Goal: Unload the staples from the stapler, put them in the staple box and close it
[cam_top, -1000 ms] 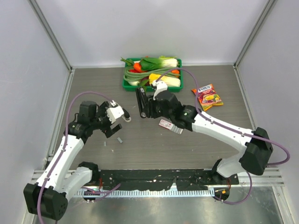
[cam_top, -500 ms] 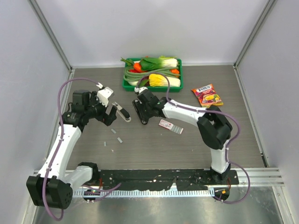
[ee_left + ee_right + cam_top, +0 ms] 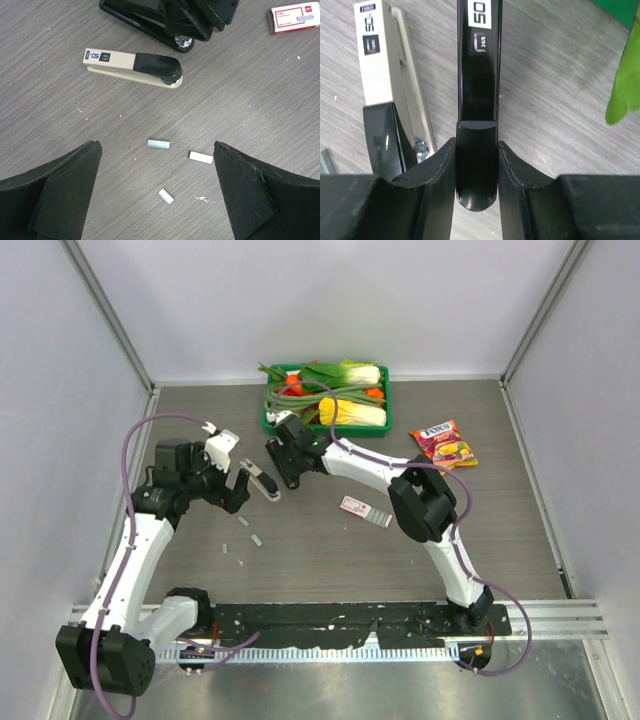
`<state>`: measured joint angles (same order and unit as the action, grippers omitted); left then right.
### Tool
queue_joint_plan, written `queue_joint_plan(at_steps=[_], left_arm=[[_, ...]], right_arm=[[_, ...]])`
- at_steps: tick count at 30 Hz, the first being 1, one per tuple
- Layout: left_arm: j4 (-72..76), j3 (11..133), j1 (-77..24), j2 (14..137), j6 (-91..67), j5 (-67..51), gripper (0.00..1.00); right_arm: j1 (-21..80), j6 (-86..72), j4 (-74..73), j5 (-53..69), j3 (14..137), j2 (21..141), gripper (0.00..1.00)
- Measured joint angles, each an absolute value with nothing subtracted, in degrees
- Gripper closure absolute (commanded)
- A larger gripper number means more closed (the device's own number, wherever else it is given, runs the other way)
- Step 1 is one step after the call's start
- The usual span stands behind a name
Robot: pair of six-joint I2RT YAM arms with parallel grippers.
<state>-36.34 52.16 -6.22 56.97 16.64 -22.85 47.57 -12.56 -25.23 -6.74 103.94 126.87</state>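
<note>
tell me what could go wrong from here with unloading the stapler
1. The right end effector is clamped on the all-black stapler, not the slim white and grey stapler beside it; the wrong one may get opened.
2. The open left end effector hangs over the short grey metal staple strips; lowering it could scatter them.

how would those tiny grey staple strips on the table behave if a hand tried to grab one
The short grey metal staple strips lie flat against the grey wood-grain table, so they'd probably be hard to pinch and would slide when nudged. They are tiny beside the slim white stapler with a black end, so likely light. Flat and rectangular, they shouldn't roll.
</note>
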Motion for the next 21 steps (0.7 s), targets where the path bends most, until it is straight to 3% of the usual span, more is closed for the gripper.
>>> queue_joint_plan(at_steps=[4,5,13,21], left_arm=[[-36.6,51.6,-6.2,56.3,16.6,-22.6,0.0],[-36.6,51.6,-6.2,56.3,16.5,-22.6,0.0],[-36.6,51.6,-6.2,56.3,15.2,-22.7,0.0],[-36.8,51.6,-6.2,56.3,14.9,-22.6,0.0]], right_arm=[[47.3,-12.5,-25.4,-6.8,106.6,129.2,0.45],[47.1,-12.7,-25.5,-6.8,106.7,129.3,0.34],[46.7,-12.6,-25.3,-8.1,104.1,126.3,0.32],[43.9,-12.5,-22.2,-9.8,80.4,103.0,0.26]])
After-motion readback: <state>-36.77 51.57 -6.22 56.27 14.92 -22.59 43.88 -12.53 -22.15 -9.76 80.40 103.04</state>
